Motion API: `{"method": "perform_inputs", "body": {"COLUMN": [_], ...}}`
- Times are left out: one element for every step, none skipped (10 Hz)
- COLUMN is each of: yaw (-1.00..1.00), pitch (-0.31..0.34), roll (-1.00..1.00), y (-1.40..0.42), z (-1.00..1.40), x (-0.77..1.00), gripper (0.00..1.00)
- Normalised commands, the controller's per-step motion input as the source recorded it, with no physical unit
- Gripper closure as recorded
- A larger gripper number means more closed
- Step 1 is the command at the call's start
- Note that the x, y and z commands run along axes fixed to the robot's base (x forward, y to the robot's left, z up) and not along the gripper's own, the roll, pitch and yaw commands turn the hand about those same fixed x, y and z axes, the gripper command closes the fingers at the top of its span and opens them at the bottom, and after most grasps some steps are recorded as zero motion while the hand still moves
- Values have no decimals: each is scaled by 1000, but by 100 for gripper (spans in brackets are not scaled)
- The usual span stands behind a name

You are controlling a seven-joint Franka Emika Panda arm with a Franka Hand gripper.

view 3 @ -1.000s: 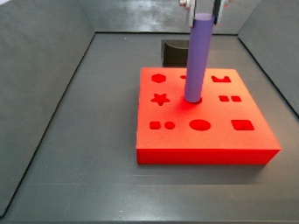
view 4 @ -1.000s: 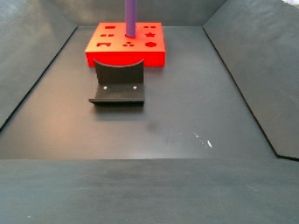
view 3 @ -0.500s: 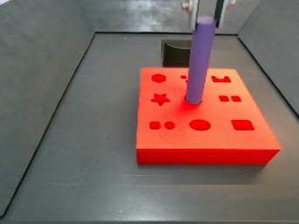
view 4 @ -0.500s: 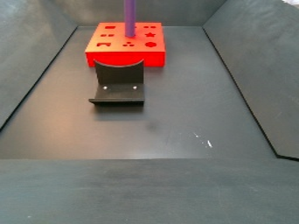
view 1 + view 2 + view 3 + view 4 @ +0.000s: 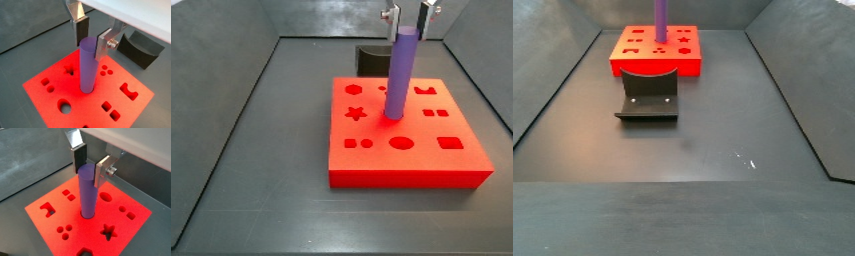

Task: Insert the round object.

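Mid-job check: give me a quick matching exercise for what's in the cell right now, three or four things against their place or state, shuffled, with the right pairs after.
Things:
1. round object
2. red block
3. gripper
4. fixture

Places or states:
A. lies flat on the floor, shaped cut-outs facing up
B. stands upright with its lower end in a round hole
C. stands on the floor beside the block, nothing on it
D. above the block, fingers either side of the peg's top, apparently open

Pairs: 1-B, 2-A, 3-D, 4-C
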Motion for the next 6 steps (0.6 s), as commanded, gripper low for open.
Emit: {"method": "perform_inputs", "body": {"yaw": [-317,-323,-243,-226,-183,-143], "pitch": [0,-11,-37,-43,-34,0], "roll": [150,140,166,227,203,47], "y": [0,0,-86,-163,-154,-3], "z": [-489,-486,-506,-577,-489,-280], "x": [0,-103,-106,-40,-80,0], "gripper": [100,100,100,100,100,100]}}
